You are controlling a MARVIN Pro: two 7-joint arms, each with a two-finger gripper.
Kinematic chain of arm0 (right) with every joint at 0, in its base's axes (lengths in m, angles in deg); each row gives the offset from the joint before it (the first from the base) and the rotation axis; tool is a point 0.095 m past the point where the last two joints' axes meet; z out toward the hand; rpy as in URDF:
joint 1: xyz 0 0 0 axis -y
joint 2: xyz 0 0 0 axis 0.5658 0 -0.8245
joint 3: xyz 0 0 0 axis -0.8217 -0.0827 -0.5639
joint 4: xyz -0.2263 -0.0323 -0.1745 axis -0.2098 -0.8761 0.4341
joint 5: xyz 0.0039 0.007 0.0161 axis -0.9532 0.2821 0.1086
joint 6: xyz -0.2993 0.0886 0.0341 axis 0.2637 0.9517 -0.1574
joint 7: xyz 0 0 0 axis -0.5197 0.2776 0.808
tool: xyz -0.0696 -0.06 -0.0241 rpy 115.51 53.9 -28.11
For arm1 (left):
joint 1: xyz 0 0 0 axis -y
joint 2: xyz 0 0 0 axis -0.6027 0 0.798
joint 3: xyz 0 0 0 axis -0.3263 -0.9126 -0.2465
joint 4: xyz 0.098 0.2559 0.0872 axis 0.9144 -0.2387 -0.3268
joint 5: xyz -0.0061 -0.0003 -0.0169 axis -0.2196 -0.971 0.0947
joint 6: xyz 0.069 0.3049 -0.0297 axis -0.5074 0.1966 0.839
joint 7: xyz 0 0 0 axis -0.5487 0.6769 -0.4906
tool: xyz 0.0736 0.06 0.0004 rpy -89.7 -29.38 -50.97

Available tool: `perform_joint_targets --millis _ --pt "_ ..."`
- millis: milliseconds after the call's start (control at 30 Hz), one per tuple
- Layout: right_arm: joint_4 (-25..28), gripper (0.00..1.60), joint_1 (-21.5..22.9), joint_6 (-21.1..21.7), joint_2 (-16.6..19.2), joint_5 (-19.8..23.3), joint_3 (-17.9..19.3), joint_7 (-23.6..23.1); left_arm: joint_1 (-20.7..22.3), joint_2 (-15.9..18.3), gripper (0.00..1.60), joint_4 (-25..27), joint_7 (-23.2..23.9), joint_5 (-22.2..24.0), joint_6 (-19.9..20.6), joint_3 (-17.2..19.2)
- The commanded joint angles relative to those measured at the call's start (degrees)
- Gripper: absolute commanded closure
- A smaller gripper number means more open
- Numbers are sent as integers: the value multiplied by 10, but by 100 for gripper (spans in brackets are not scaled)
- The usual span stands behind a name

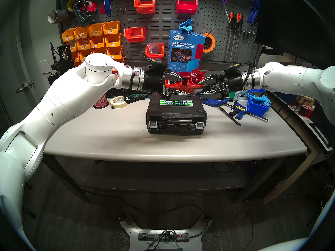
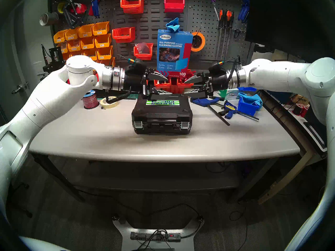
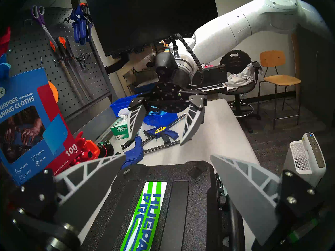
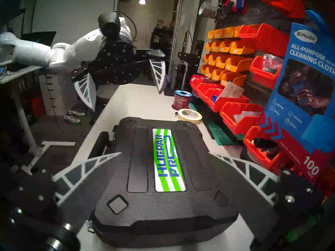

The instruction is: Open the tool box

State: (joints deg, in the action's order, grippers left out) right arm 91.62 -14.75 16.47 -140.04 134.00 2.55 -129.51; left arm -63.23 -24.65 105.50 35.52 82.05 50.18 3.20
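Observation:
The tool box [image 1: 176, 112] is a black textured case lying flat and shut at the middle of the table, also seen in the right head view [image 2: 161, 114]. Its striped label [image 1: 175, 102] faces up. Two silver latches [image 1: 153, 125] [image 1: 200, 125] and the handle [image 1: 176, 120] face me. My left gripper [image 1: 185, 85] hangs open just above the box's far left corner, its lower finger close over the lid. My right gripper [image 1: 198, 88] is open over the far right corner, facing the left one. Both wrist views show the lid [image 3: 163, 200] [image 4: 163, 172] between spread fingers, nothing held.
A blue cleaning-cloths carton [image 1: 184, 49] and red bins [image 1: 173, 83] stand right behind the box. Blue bar clamps [image 1: 239, 109], a blue bin with a cloth [image 1: 257, 104] and a Kimtech box [image 1: 242, 95] lie to the right. A tape roll [image 1: 118, 101] and a wire spool [image 1: 101, 101] sit to the left.

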Motion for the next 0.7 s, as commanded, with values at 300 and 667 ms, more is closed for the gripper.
perform_joint_targets --millis 300,667 --pt "10 0 -35 7 5 -23 57 -45 8 1 0 0 -1 1 0 6" --pt "-18 0 -64 11 -21 -42 62 -45 8 1 0 0 -1 1 0 6"
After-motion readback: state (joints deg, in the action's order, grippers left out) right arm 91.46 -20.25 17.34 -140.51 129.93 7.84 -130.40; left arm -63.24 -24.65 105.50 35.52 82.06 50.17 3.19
